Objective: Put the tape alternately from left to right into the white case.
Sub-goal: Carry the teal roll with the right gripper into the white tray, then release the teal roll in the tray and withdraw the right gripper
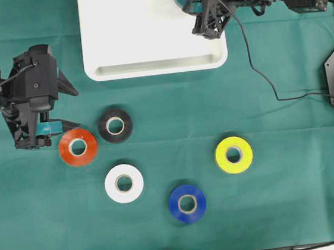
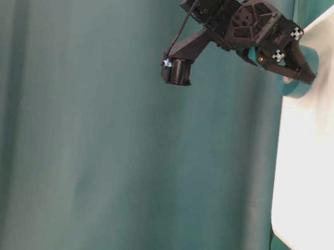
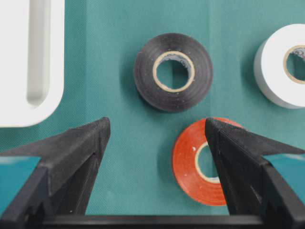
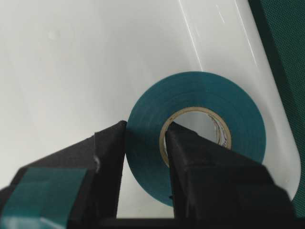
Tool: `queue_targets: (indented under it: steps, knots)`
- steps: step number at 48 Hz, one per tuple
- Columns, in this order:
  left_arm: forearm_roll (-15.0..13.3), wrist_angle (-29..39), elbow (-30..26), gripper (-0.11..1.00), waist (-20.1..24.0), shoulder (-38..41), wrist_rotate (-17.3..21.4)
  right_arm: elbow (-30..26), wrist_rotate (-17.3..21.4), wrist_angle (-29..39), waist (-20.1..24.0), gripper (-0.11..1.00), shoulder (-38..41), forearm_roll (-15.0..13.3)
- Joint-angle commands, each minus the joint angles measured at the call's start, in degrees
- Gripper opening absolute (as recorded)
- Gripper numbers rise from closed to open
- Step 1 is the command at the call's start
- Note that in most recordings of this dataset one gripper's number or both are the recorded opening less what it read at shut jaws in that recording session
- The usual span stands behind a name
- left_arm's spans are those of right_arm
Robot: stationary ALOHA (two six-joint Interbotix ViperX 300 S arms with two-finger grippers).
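Ideally the right pincer (image 4: 145, 143), clamping one wall of the teal-green tape roll (image 4: 200, 112), is lowering it flat inside the glossy white rectangular plastic case (image 1: 148, 64) before letting go, while the left pincer (image 3: 155, 143) is gaping wide.

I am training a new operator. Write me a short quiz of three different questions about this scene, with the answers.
1. True or false: the right claw is shut on the green tape roll above the white case.
2. How many tape rolls lie on the green cloth? A) four B) five C) six
3. Fill in: the open left claw hangs nearest the ____ roll.

Key:
1. True; one finger is inside the roll's core, the other outside.
2. B: orange, black, white, blue, yellow.
3. Orange.
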Motion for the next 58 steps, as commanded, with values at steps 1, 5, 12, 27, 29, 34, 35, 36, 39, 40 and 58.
queue_targets:
  steps: [1,5,12,27,29,34,35,36,39,40,58]
  knots:
    - [-0.09,-0.53,-0.53,0.88,0.18,-0.26,0.0,-1.05,0.0,-0.26,0.0,0.26,-0.7,-0.18]
    - [-0.09,-0.62,-0.53,0.88,0.26,-0.26,0.0,-1.05,0.0,-0.18,0.0,0.26,-0.7,-0.18]
    - [-0.09,-0.62,-0.53,0.88,0.18,-0.26,0.0,-1.14,0.09,-0.18,0.0,0.34,-0.7,-0.18]
    - [-0.09,-0.62,-0.26,0.88,0.18,-0.26,0.0,-1.23,0.18,-0.53,0.0,0.76,-0.7,-0.18]
    - [-0.09,-0.62,-0.26,0.88,0.18,-0.26,0.09,-1.23,0.18,-0.44,0.0,0.76,-0.7,-0.18]
    - [-0.09,-0.62,-0.26,0.88,0.18,-0.26,0.09,-1.23,0.09,-0.53,0.0,0.76,-0.7,-0.18]
    - [-0.09,-0.62,-0.26,0.88,0.18,-0.26,0.09,-1.23,0.09,-0.44,0.0,0.76,-0.79,-0.18]
    - [-0.09,-0.62,-0.26,0.88,0.18,-0.35,0.09,-1.23,0.09,-0.44,0.0,0.76,-0.79,-0.18]
    - [-0.09,-0.62,-0.26,0.88,0.18,-0.26,0.0,-1.23,0.09,-0.18,0.0,0.76,-0.88,-0.18]
    - [-0.09,-0.62,-0.26,0.88,0.18,-0.26,0.09,-1.23,0.18,-0.18,0.0,0.76,-0.97,-0.18]
    - [-0.09,-0.7,-0.26,0.88,0.26,-0.26,0.0,0.26,0.35,-0.18,3.16,0.76,-5.62,-0.18]
